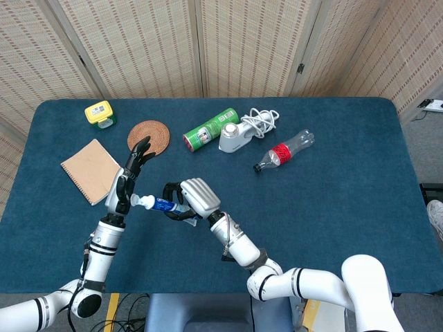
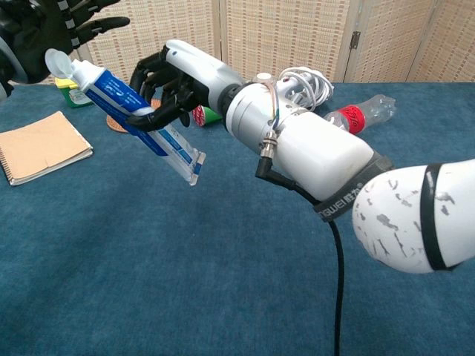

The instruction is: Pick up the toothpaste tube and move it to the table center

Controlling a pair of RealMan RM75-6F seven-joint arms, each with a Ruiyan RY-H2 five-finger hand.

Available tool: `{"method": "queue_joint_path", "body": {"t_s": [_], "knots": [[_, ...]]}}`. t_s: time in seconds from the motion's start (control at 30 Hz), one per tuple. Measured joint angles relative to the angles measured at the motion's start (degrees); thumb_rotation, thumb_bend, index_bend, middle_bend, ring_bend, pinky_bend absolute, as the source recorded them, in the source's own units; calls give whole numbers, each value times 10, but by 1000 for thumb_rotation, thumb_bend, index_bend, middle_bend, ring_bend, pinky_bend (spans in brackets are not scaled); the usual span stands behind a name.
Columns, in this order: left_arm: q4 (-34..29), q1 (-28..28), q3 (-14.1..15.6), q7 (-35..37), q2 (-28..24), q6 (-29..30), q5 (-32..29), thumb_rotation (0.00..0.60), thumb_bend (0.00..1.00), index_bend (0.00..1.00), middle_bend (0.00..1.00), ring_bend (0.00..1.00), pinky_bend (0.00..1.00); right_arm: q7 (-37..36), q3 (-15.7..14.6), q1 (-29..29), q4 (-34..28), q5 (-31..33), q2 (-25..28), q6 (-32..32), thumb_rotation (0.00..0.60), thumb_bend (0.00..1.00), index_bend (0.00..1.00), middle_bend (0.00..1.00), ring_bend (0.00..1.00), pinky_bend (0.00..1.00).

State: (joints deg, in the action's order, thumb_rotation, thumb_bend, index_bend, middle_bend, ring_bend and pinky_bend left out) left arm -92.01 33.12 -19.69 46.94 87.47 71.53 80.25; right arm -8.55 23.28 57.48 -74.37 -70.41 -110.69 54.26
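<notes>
My right hand (image 1: 194,197) grips a blue and white toothpaste tube (image 1: 157,203) around its middle and holds it above the table's front left part. In the chest view the toothpaste tube (image 2: 126,107) slants, with its white cap up at the left and its flat crimped end down at the right, under the right hand (image 2: 182,78). My left hand (image 1: 131,169) stands upright just beyond the cap with its fingers spread and nothing in it. From the chest, the left hand (image 2: 44,33) sits right behind the cap; I cannot tell whether they touch.
At the left lie a tan notebook (image 1: 90,169), a round cork coaster (image 1: 149,136) and a yellow box (image 1: 100,113). Further right lie a green can (image 1: 210,128), a white device with a coiled cable (image 1: 239,135) and a plastic bottle (image 1: 284,151).
</notes>
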Motion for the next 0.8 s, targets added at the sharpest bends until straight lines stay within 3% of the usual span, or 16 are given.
{"method": "queue_joint_path", "body": {"t_s": [0.37, 0.8], "knots": [[44, 14, 33, 41, -10, 5, 70, 0, 0, 0, 0, 0, 139, -37, 4, 2, -28, 24, 35, -56, 600, 538, 752, 666, 640, 698], [123, 42, 77, 12, -20, 24, 153, 0, 0, 0, 0, 0, 139, -61, 1, 10, -60, 53, 81, -125, 600, 534, 752, 668, 643, 698]]}}
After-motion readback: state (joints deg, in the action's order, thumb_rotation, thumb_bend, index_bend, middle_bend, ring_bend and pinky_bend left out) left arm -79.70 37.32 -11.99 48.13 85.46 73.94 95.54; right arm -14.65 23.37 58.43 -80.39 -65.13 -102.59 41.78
